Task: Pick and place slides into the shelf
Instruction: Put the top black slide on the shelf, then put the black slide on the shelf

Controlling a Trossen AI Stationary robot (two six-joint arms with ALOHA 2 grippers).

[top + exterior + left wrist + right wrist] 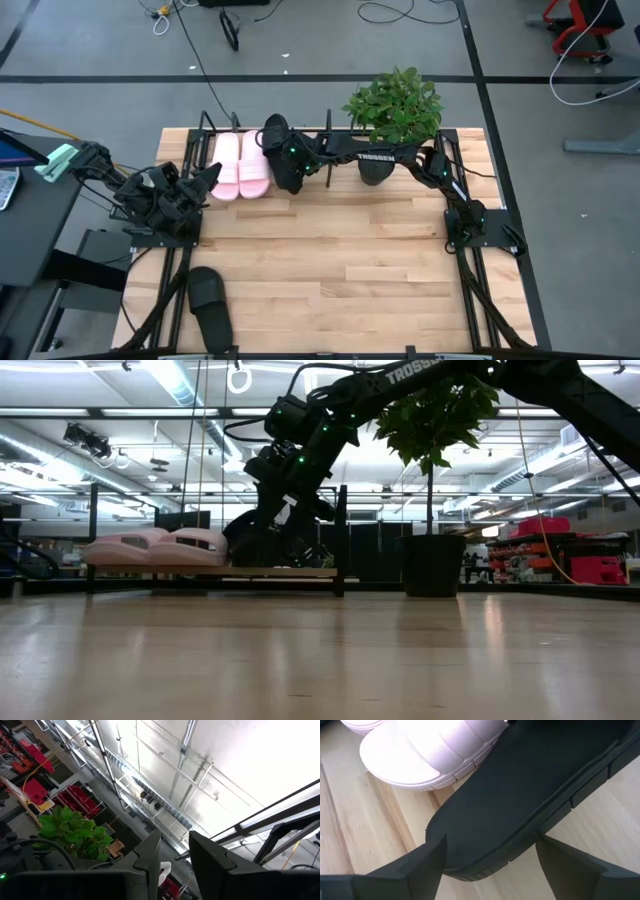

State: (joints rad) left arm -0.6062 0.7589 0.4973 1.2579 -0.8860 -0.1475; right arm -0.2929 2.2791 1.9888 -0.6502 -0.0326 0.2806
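**Third slide going in beside the pink pair**

In the high view we see the right end effector [282, 150] reaching across to the upper middle of the frame, over a black slide [288, 172] at the shelf [330, 128]. In the right wrist view its fingers stand on either side of the slide's heel, apart and straddling it; whether they press the foam we cannot tell (we judge it still gripped, since the slide looks tilted). The slide sits just beside the two pink slides [240, 166], nearly touching the nearer one, presumably so the row fills from one end and leaves room for the last.

In the low view the pink pair [160, 547] lies side by side at the left of the shelf, seen end-on, with the arm coming down right of them.

The second black slide [210, 305] waits at the lower left of the table [350, 270], well apart from the shelf.

The left end effector [208, 178] rests at the left edge, pointed up at the ceiling, fingers slightly apart, out of the way. A plant [393, 105] stands at the shelf's right end.
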